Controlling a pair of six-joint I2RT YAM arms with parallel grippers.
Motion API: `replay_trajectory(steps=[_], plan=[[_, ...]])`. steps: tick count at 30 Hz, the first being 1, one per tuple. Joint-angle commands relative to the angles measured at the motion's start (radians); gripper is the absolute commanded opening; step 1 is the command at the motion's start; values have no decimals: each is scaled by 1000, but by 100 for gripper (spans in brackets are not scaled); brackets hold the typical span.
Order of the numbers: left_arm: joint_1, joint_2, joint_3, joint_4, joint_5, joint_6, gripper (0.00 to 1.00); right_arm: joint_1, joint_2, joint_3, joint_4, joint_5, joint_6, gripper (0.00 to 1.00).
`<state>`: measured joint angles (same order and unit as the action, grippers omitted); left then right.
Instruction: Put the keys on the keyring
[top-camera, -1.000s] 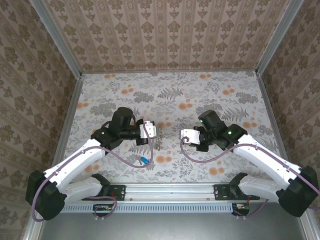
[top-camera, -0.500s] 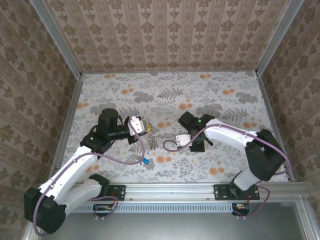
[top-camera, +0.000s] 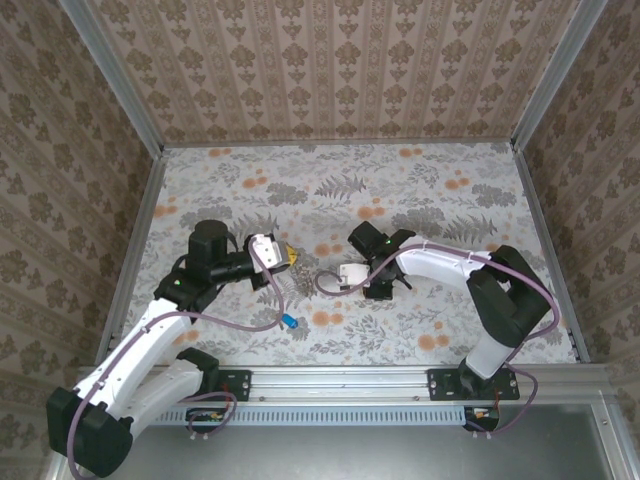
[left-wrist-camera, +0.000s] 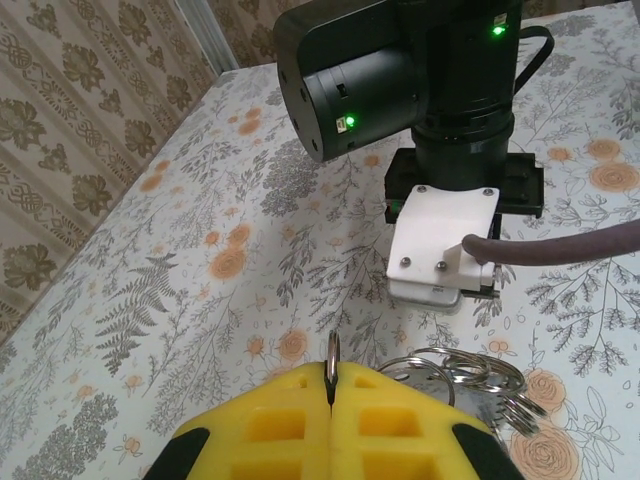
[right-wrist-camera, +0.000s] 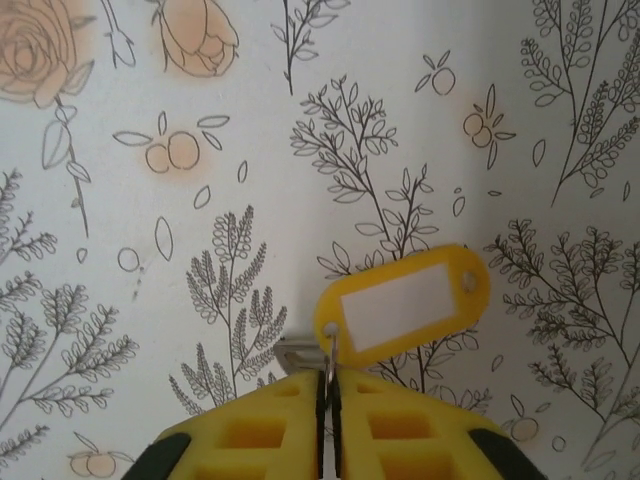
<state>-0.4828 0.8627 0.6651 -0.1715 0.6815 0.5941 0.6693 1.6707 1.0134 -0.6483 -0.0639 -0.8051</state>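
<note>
Floral-print table (top-camera: 440, 190), damask-papered walls (top-camera: 330, 70), blue speck (top-camera: 288, 321), perhaps a key

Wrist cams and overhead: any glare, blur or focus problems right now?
Left wrist: even light, silver metal split rings glint mildly without blowout, green lamps on the black arm ahead bloom slightly. Right wrist: floral tablecloth print and yellow plastic key tag with white label are sharp. Top external: evenly lit, rings too small to resolve.
</note>
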Motion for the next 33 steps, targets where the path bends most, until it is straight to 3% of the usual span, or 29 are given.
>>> replay_trajectory(steps=[1, 5, 8, 12, 16, 18, 25, 33], plan=[[8, 1, 5, 12, 54, 13, 0, -28, -59, -27, 17, -75, 5, 22], [2, 22, 14, -15, 81, 65, 0, -70, -180, -78, 45, -162, 2, 34], [-28, 44, 34, -57, 93, 132, 0, -83, -316, -142, 105, -242, -13, 36], [-86, 67, 56, -53, 82, 171, 0, -78, -505, -222, 295, -392, 40, 39], [-118, 90, 71, -20, 104, 171, 0, -43, -638, -324, 609, -517, 194, 46], [-132, 104, 78, -17, 110, 182, 0, -23, -662, -332, 688, -508, 240, 45], [-182, 152, 114, -59, 82, 218, 0, 46, -637, -270, 720, -443, 268, 41], [-212, 175, 112, -12, 51, 167, 0, 84, -547, -243, 696, -478, 278, 31]])
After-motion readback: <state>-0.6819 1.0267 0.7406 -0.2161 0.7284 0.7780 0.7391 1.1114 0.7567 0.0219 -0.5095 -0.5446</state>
